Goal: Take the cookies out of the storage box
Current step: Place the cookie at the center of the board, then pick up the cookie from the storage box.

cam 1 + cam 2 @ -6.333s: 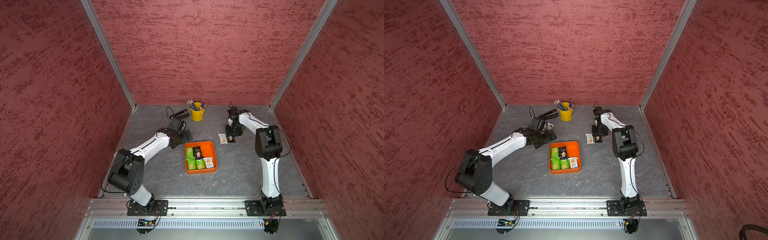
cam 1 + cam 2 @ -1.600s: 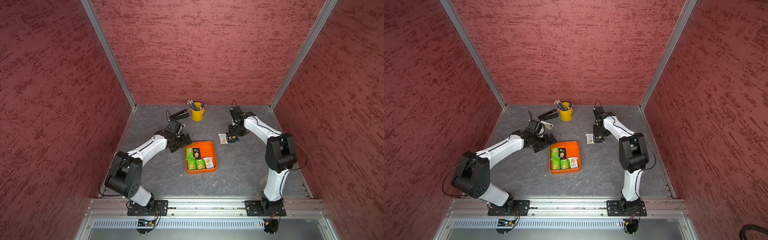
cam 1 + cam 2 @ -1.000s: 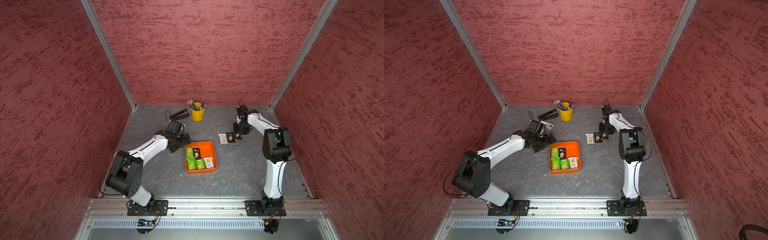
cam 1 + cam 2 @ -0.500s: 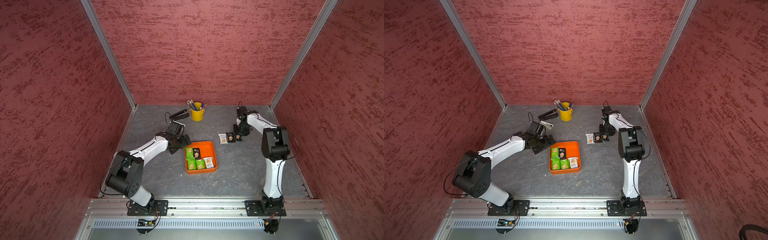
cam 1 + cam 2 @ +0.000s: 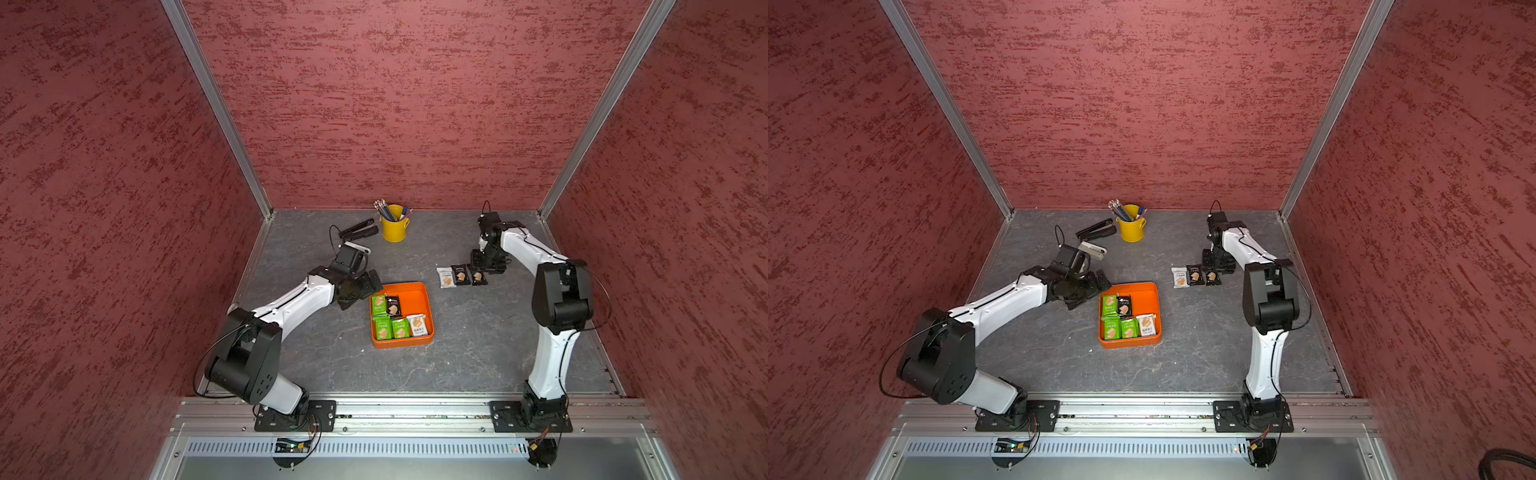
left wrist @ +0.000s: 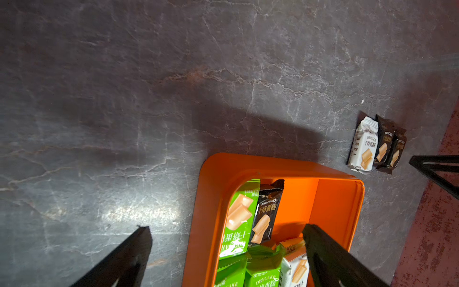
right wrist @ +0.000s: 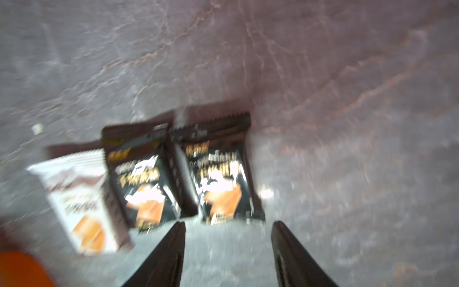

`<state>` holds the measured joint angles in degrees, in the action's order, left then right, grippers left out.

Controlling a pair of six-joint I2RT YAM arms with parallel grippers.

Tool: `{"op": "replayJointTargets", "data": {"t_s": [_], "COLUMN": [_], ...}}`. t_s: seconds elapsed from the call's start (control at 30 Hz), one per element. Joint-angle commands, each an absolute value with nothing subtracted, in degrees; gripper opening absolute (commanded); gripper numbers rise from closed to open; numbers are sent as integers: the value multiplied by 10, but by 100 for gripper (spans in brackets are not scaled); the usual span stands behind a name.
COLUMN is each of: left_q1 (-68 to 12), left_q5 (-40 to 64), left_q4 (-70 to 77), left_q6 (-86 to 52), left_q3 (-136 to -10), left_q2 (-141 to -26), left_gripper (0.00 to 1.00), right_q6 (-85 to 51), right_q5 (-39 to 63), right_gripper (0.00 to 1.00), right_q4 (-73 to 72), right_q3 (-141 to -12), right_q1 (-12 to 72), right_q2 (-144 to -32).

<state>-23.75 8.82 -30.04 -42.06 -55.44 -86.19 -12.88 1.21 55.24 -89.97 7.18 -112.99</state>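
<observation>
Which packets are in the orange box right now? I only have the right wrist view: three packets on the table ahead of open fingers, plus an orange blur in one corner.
Observer: Five cookies show in the storage box: three green, one black, one pale.
Operator: And the other arm?
Observer: The left gripper is wide open and empty, at the box's far left corner.
Operator: Anything besides packets around?
Observer: A yellow pencil cup and a black stapler sit at the back of the table.
</observation>
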Motion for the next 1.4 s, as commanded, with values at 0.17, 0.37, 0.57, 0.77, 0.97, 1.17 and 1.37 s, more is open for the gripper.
{"op": "replayJointTargets", "data": {"t_s": [0.17,0.37,0.57,0.77,0.97,1.17,1.37], "left_q1": [-236,-220,-193,-160,-136,-131,-130], "left_q5": [111,145,175,196,200,187,189], "left_q4": [-326,-324,-322,-320,-328,-336,-331], "left_q6": [-360,-337,-317,-304,-302,-300,-309], "left_q3": [-544,-538,-537,-531,-520,-506,-504], "left_q2": [-833,-829,-828,-821,-804,-786,-793], "left_gripper": [100,100,100,100,100,100,100], "right_q6": [-239,-293,-351,-367,-346,-324,-310], "right_q5": [129,141,145,128,104,89,69], "right_gripper": [59,60,60,60,60,60,63], "right_q4": [504,496,471,470,516,545,564], "right_q3": [-786,-733,-700,-721,-768,-804,-825], "right_q1": [115,196,289,368,414,439,456], "right_q2": [-985,-914,-882,-908,-957,-1009,-1044]}}
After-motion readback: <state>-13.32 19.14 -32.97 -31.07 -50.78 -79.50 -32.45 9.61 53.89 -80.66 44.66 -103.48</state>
